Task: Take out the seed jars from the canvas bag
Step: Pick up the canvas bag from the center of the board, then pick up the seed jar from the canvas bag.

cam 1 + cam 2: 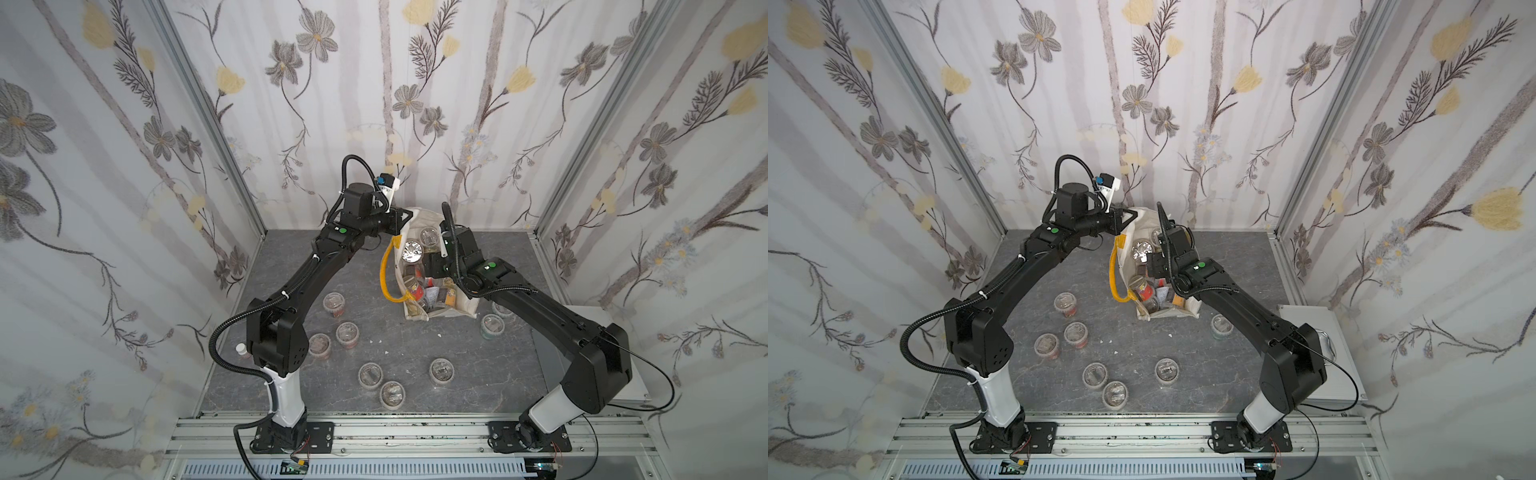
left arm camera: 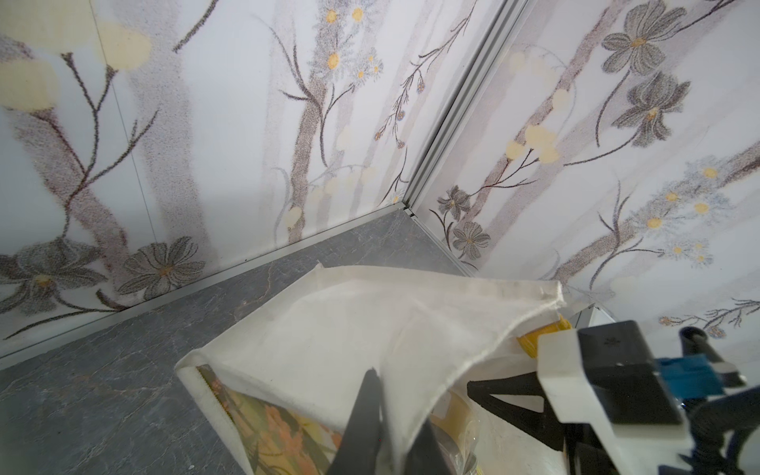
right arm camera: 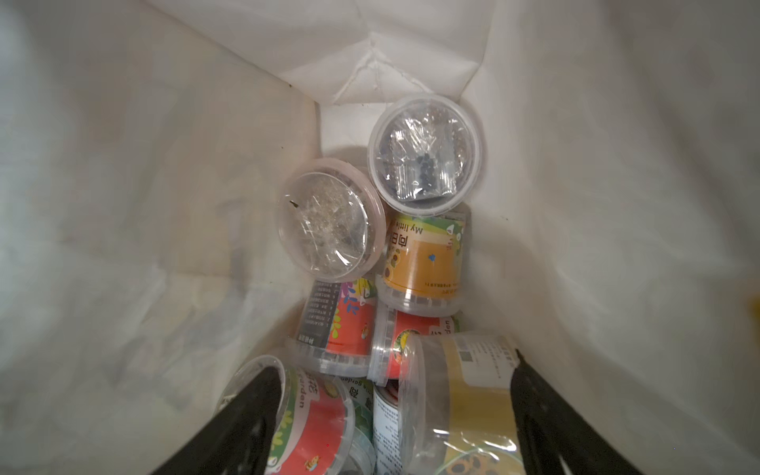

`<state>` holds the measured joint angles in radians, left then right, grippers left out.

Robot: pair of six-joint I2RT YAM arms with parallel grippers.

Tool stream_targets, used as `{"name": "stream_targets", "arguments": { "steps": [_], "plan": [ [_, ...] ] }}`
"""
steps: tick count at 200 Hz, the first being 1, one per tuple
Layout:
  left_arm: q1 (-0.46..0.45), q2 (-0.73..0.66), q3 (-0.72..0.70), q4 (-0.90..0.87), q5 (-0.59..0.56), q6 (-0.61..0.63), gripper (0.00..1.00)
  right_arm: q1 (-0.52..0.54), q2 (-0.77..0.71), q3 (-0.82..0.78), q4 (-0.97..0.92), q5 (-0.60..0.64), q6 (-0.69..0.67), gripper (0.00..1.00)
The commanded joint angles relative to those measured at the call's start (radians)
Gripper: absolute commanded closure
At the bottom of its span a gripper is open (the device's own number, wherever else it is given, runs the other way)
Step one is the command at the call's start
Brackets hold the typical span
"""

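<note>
Your left jaws clamp the canvas bag (image 2: 349, 329) rim; right jaws released among packed seed jars (image 3: 423, 255), cloth close.

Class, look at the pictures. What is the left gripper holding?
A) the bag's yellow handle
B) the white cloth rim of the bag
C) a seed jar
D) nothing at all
B: the left gripper is shut on the white cloth rim of the bag, pinching the fabric between its fingers.
</note>
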<state>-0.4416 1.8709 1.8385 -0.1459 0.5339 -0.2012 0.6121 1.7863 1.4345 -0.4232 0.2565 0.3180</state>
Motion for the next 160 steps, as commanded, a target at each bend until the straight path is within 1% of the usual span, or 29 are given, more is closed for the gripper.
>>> {"name": "stream_targets", "arguments": {
  "steps": [1, 18, 56, 78, 88, 101, 119, 145, 160],
  "plan": [
    [0.0, -0.001, 0.012, 0.146, 0.02, 0.008, 1.0, 0.002, 0.038, 0.033, -0.101, 0.102, 0.117, 0.16],
    [0.0, 0.005, 0.016, 0.15, 0.03, 0.009, 1.0, 0.002, 0.058, 0.042, -0.128, 0.129, 0.167, 0.15],
    [-0.002, 0.012, 0.025, 0.154, 0.039, 0.005, 1.0, 0.002, 0.094, 0.051, -0.183, 0.151, 0.231, 0.15],
    [-0.003, 0.011, 0.022, 0.161, 0.047, 0.005, 1.0, 0.003, 0.107, 0.053, -0.198, 0.167, 0.247, 0.13],
    [-0.004, 0.01, 0.024, 0.159, 0.047, 0.005, 1.0, 0.004, 0.111, 0.061, -0.206, 0.172, 0.247, 0.1],
    [-0.003, 0.009, 0.024, 0.157, 0.045, 0.005, 1.0, 0.009, 0.111, 0.082, -0.219, 0.173, 0.246, 0.1],
    [-0.004, 0.005, 0.021, 0.155, 0.041, 0.009, 1.0, 0.02, 0.109, 0.119, -0.249, 0.211, 0.258, 0.1],
    [-0.004, -0.004, 0.01, 0.157, 0.035, 0.011, 1.0, 0.026, 0.098, 0.134, -0.303, 0.283, 0.353, 0.13],
    [-0.005, -0.007, 0.004, 0.162, 0.035, 0.011, 1.0, 0.027, 0.097, 0.123, -0.334, 0.274, 0.453, 0.13]
  ]
}}
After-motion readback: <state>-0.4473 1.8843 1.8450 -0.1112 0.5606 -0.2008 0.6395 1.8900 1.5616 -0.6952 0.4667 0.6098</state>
